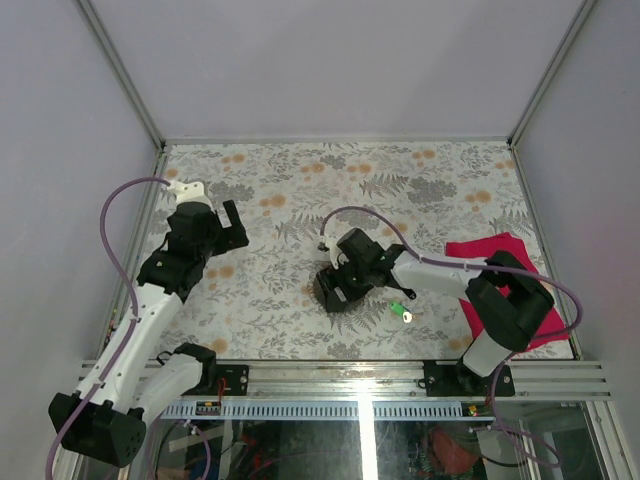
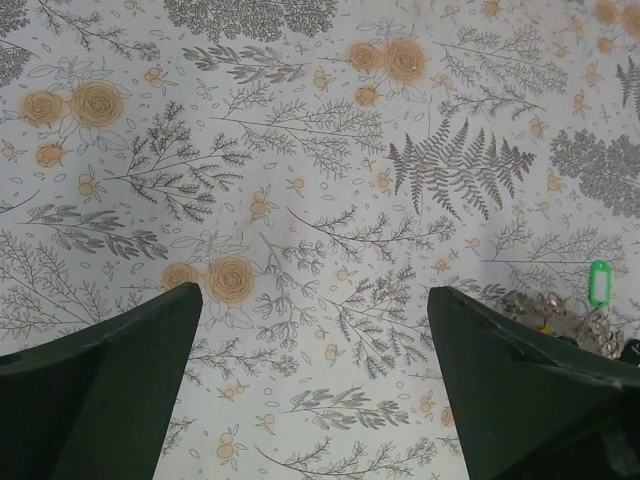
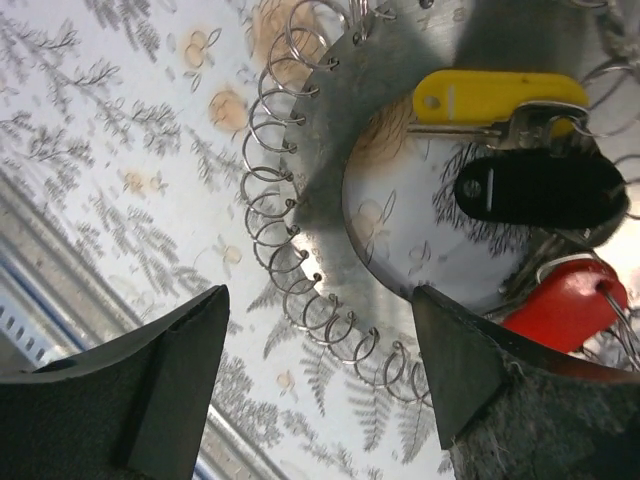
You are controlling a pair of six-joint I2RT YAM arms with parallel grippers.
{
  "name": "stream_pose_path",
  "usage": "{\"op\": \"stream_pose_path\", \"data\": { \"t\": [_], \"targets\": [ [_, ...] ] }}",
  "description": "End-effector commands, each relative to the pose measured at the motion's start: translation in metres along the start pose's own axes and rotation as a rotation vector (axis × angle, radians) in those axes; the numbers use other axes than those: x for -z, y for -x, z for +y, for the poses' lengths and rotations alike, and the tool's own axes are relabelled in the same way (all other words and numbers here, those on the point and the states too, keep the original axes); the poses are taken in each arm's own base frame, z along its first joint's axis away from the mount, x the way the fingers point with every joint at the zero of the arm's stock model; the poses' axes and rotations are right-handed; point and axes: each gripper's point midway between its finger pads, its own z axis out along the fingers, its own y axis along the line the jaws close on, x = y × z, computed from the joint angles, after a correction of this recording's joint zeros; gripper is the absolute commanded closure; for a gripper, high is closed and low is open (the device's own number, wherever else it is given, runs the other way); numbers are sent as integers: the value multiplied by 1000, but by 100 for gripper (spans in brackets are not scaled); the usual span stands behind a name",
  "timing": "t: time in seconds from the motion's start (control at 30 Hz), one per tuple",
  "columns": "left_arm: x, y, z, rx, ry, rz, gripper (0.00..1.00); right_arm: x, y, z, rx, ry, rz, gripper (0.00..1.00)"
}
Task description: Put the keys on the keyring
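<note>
In the right wrist view the keyring point(image 3: 330, 160) is a flat silvery metal ring edged with several small wire loops point(image 3: 300, 290). A yellow key point(image 3: 495, 97), a black key point(image 3: 540, 187) and a red key point(image 3: 565, 300) lie bunched at its right side. My right gripper point(image 3: 320, 300) is open, just above the ring's near edge, holding nothing; it also shows in the top view point(image 1: 335, 292). A green key point(image 1: 397, 308) lies on the table just right of it and another shows in the left wrist view point(image 2: 599, 283). My left gripper point(image 2: 315, 290) is open and empty, over bare table at the far left point(image 1: 232, 225).
A crimson cloth point(image 1: 500, 275) lies at the right, partly under the right arm. The floral table cover point(image 1: 300, 180) ends at a metal rail point(image 1: 340, 375) in front. Grey walls close in the left, back and right sides.
</note>
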Motion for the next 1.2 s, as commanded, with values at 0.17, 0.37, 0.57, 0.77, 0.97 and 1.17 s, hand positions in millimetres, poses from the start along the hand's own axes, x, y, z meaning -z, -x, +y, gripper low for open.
{"op": "stream_pose_path", "data": {
  "t": [0.17,0.37,0.57,0.77,0.97,1.17],
  "targets": [
    [3,25,-18,109,-70,-67,0,86,59,11,-27,-106,-367,18],
    [-2,20,-38,67,-166,-14,0,120,45,-39,-163,-394,-469,20],
    [-6,6,-46,30,-203,39,0,116,12,-45,-244,-310,-352,20],
    [-13,-10,-61,-47,-235,90,0,104,10,-48,-384,-140,-360,38],
    [-17,-22,-62,-82,-247,131,0,79,1,-51,-510,-108,-330,49],
    [-19,-23,-63,-97,-248,141,3,61,-11,-62,-662,-130,-339,53]
  ]
}}
